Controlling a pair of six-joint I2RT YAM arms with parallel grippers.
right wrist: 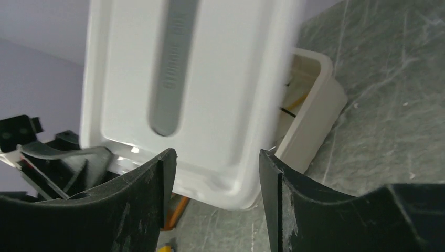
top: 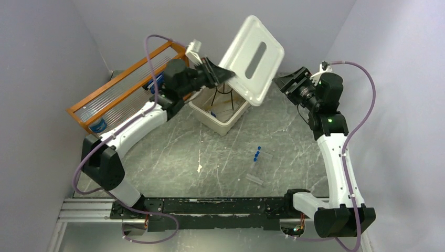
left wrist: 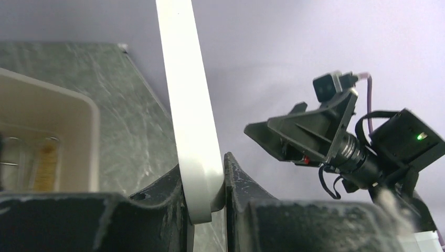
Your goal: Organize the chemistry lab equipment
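I count 2 pincers on my 2 arms, my left pincer (top: 223, 77) and my right pincer (top: 285, 84), each with 2 fingers. There is 1 white lid (top: 252, 52), 1 beige tub (top: 220, 123) and 1 orange rack (top: 120, 86), and inside the tub I see 1 black wire tripod (top: 225, 90) and 1 bristle brush (left wrist: 46, 163). On the 1 table (top: 173, 157) I make out 3 blue-capped vials (top: 257, 153) side by side and 1 clear piece (top: 255, 178) near them; how many rods fill the rack I cannot tell.
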